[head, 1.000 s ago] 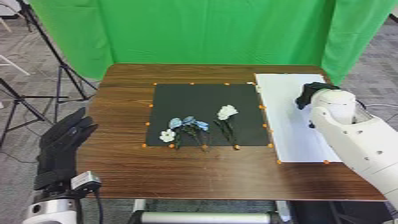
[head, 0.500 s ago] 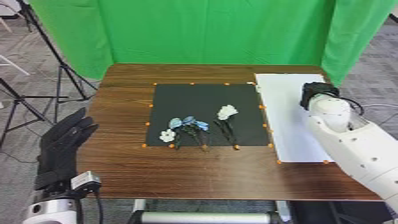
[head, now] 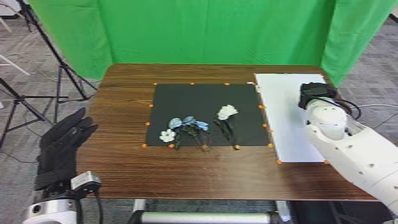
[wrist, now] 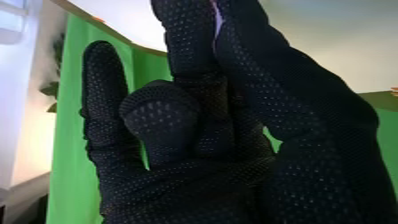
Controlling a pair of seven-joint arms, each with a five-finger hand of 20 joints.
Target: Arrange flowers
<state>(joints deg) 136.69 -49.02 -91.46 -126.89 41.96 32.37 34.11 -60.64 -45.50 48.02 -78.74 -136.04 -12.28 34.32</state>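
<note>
I am holding my right hand [head: 317, 91] over the white sheet [head: 289, 125], fingers curled shut and grasping nothing that I can see; my left hand [head: 60, 145] is hanging beside the table [head: 124, 170], relaxed and empty. On the black mat [head: 200, 95], a white flower [head: 227, 111] is lying apart from the blue flowers [head: 189, 122] and a smaller white bloom [head: 168, 135]. I am expecting light, bendy stems (slippery ones, perhaps, against gloves) and petals easily crushed, so I am favouring a gentle pinch just below a flower head.
</note>
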